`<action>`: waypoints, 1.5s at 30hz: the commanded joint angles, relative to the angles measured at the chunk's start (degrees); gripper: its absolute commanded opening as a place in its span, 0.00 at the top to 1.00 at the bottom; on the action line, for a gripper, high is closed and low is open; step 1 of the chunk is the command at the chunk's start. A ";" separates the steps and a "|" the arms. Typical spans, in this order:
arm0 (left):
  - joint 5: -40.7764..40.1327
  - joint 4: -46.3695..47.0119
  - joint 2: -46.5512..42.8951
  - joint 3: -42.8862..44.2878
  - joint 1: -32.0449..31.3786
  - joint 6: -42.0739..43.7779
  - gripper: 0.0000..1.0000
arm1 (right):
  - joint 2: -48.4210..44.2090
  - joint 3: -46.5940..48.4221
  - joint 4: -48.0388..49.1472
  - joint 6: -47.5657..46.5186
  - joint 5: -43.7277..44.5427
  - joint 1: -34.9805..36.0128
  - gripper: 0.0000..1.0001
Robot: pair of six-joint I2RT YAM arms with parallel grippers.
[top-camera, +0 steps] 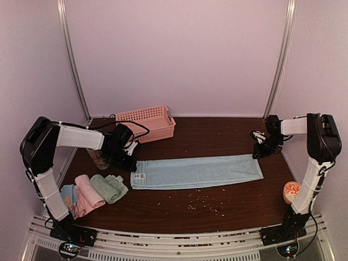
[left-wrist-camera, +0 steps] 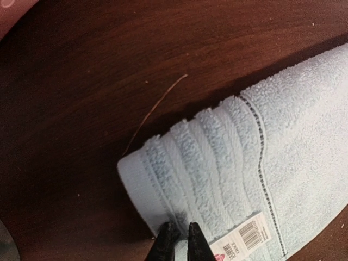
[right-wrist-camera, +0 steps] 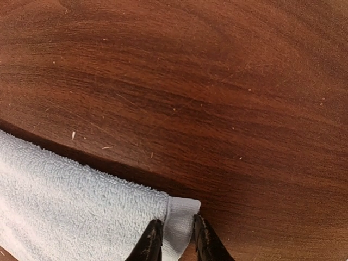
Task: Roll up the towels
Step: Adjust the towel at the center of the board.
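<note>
Top external view: left pincer (left-wrist-camera: pixel 180 242) and right pincer (right-wrist-camera: pixel 175 239) each sit open at 1 end corner of the flat light blue towel (top-camera: pixel 198 171), so rolling likely starts next, needing even tension.

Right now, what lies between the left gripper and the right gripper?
The blue towel, laid out as a long strip, fills that stretch, seen in the top view. The left gripper and right gripper each sit open at one end.
</note>
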 commanded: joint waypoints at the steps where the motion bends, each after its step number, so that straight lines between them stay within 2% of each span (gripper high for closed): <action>1: -1.12 0.76 -4.86 0.26 -0.91 0.09 0.88 | -0.80 2.40 -2.83 -1.94 -1.97 -0.42 0.77; 3: -0.49 1.30 -6.31 1.25 -1.13 -0.23 0.86 | -2.51 3.68 -5.44 -3.40 -7.40 -0.34 0.74; 6: -2.62 1.35 -6.68 2.70 -1.10 -1.22 0.86 | -5.15 4.63 -7.84 -4.17 -10.72 -0.21 0.69; 14: -2.24 4.55 -1.58 3.63 -1.13 -2.38 0.95 | -7.89 2.50 -11.26 -6.44 -11.74 0.94 0.67; 23: -10.60 5.44 1.32 0.42 -1.50 -3.00 0.99 | -5.79 -1.95 -8.08 -6.31 -10.29 1.29 0.67; 29: -15.11 7.07 -0.19 -2.51 -2.17 -6.47 1.00 | 0.42 2.66 -8.01 -5.25 -6.27 2.22 0.67; 35: -15.50 8.87 0.57 -3.85 -3.17 -8.44 1.00 | 7.53 10.00 -7.04 -2.81 1.23 2.89 0.68; 38: -16.07 8.67 -0.58 -3.63 -3.67 -8.65 1.00 | 9.57 14.45 -7.68 -2.52 1.29 2.91 0.69; 41: -16.18 7.36 -2.50 -2.73 -4.03 -8.53 1.00 | 9.30 19.00 -10.89 -2.98 -0.57 2.92 0.68; 45: -17.36 6.30 -4.92 -1.50 -4.76 -7.54 1.00 | 4.73 19.08 -12.63 -3.34 -0.63 2.84 0.65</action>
